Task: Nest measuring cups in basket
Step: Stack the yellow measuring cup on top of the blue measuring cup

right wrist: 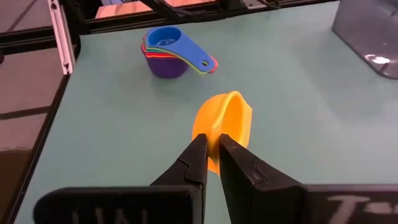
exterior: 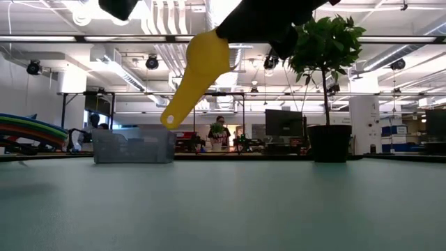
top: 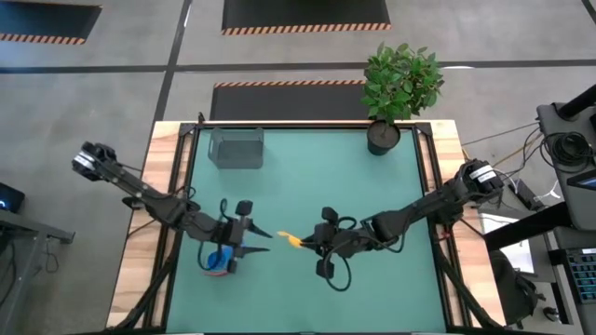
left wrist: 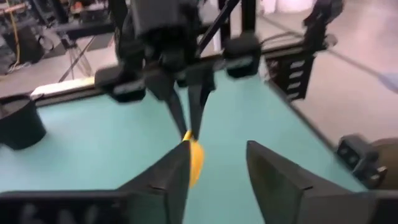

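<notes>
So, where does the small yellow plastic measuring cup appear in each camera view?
High view: the small yellow plastic measuring cup lies at centre.
Low view: upper centre, above the table.
Left wrist view: lower centre.
Right wrist view: centre.
Shared landmark: the right gripper pinching it.

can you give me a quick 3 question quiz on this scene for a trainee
1. True or false: the yellow cup lies inside the basket.
2. Which gripper holds the yellow cup? A) left gripper B) right gripper C) neither
3. Fill in: the left gripper's fingers stand ____.

Key:
1. False; it is held above the table.
2. B
3. open
</notes>
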{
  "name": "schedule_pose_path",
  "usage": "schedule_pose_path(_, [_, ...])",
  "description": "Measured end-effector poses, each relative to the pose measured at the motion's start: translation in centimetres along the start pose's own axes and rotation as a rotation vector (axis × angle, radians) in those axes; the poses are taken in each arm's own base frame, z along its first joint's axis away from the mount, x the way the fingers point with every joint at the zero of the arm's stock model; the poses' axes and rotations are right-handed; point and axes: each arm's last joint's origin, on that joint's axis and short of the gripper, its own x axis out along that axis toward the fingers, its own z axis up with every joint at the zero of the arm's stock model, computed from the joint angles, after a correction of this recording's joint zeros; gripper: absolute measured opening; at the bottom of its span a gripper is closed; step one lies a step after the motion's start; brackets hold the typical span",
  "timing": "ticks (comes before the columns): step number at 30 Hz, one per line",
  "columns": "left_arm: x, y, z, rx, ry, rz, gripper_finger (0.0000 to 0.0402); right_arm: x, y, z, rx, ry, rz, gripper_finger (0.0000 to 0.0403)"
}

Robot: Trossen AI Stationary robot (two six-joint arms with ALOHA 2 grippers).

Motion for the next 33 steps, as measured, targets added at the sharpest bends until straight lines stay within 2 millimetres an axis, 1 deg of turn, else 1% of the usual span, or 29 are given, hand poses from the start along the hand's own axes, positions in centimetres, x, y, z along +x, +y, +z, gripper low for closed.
schedule_pose_path(4, [1.5,0.3,-1.2,0.02,0.062,0.039,0.0192,0.0,0.0,0.0,-0.006,-0.001,0.004,0.0022])
schedule_pose_path(7, [2.8,0.7,-2.3,0.032,0.122,0.063,0.0219,0.0,0.0,0.0,-0.006,-0.001,0.004,0.0022])
schedule_pose_path(10, [3.9,1.0,-3.5,0.04,0.178,0.071,0.0229,0.0,0.0,0.0,-0.006,-0.001,0.004,0.0022])
schedule_pose_path(13, [5.0,1.0,-4.6,0.039,0.222,0.026,0.023,0.0,0.0,0.0,-0.007,-0.002,0.004,0.0022])
schedule_pose_path(15, [5.6,1.1,-5.1,0.033,0.236,0.03,0.0229,0.0,0.0,0.0,-0.008,-0.001,0.004,0.0022])
schedule_pose_path(20, [6.7,1.6,-6.3,0.025,0.271,0.057,0.0212,0.0,0.0,0.0,-0.01,-0.001,0.004,0.0022])
schedule_pose_path(24, [7.2,2.0,-6.7,0.02,0.279,0.073,0.0193,0.0,0.0,0.0,-0.01,-0.001,0.004,0.0022])
schedule_pose_path(27, [7.3,2.2,-6.7,0.025,0.272,0.08,0.0175,0.0,0.0,0.0,-0.012,-0.001,0.004,0.0022])
schedule_pose_path(30, [7.3,2.2,-6.7,0.045,0.273,0.081,0.014,0.0,0.0,0.0,-0.014,-0.002,0.004,0.0022])
schedule_pose_path(33, [7.3,2.2,-6.7,0.048,0.275,0.081,0.0089,0.0,0.0,0.0,-0.025,-0.003,0.002,0.0022])
